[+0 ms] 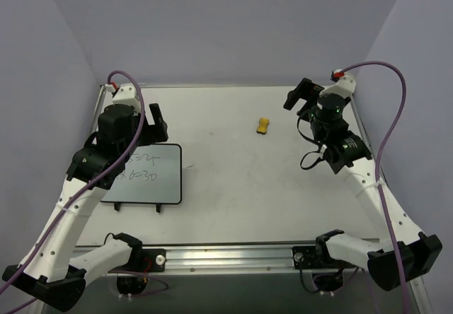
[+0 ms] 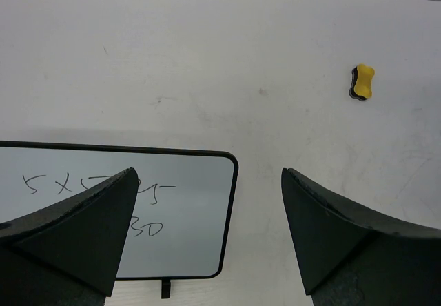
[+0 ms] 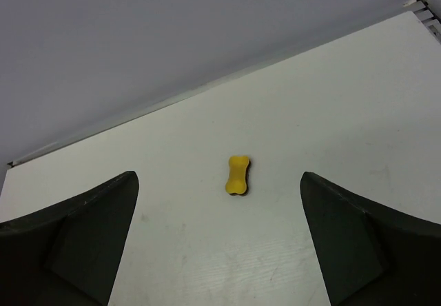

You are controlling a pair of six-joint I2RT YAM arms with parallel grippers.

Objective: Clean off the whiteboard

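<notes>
**Waiting to start: writing uncleaned, eraser not yet picked up**

Judging by the top view, no part of the job is done.

One flat white table carries everything. Two white-and-black robot arms rise from its 6 o'clock edge, the left arm reaching toward 10 o'clock and the right arm toward 1 o'clock.

One small rectangular whiteboard with a thin black frame and rounded corners lies flat at about 9 o'clock from the table's middle. Two small black feet show on its 6 o'clock edge. Two lines of dark handwriting cross most of the board's width; part of them is hidden under the left arm from above, and the left wrist view shows the marks unsmeared. All the wiping is therefore left to do.

There are two grippers. The left gripper hovers over the board's 12 o'clock edge with its jaws spread wide and nothing between them. The right gripper hangs between 1 and 2 o'clock from the table's middle, its jaws likewise parted and empty.

One small yellow bone-shaped block with a dark underside rests on the bare table at roughly 1 o'clock from the middle, well apart from the board and near the right gripper, at that gripper's 8 o'clock. It looks like the eraser. What remains, as I read it: grasp that block, carry it to the board, and rub away both lines.
</notes>
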